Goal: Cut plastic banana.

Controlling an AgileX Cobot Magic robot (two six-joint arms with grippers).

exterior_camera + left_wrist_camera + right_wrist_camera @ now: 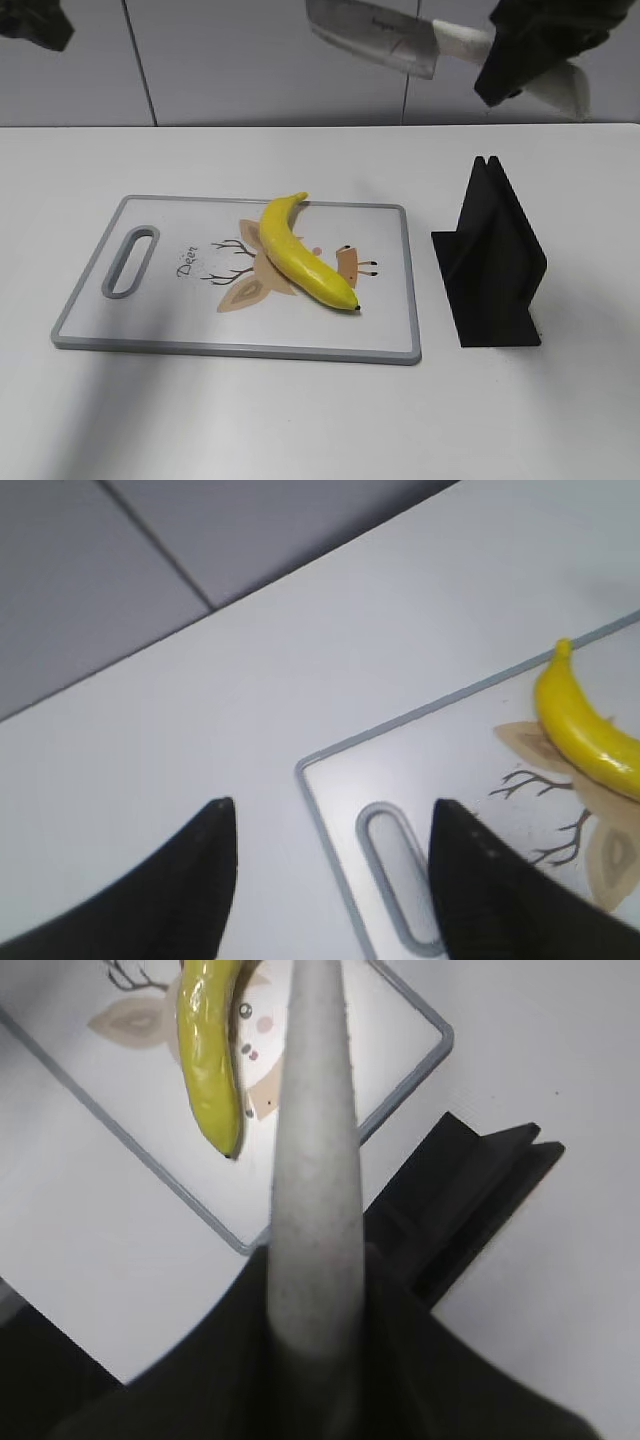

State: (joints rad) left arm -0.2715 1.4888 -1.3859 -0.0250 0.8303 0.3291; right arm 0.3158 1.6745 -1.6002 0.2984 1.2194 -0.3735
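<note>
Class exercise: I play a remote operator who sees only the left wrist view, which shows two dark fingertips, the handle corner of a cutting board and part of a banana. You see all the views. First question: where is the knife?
Observer: The knife is in the air behind the cutting board, held by the right gripper at its pale handle.
Operator: Is the plastic banana cut yet?
Observer: No. The plastic banana lies whole on the board, dark tip towards the near right.
Operator: Anything else on the table?
Observer: A black stand sits right of the board, with nothing in it.
Operator: And my gripper?
Observer: The left gripper is open and holds nothing.
</note>
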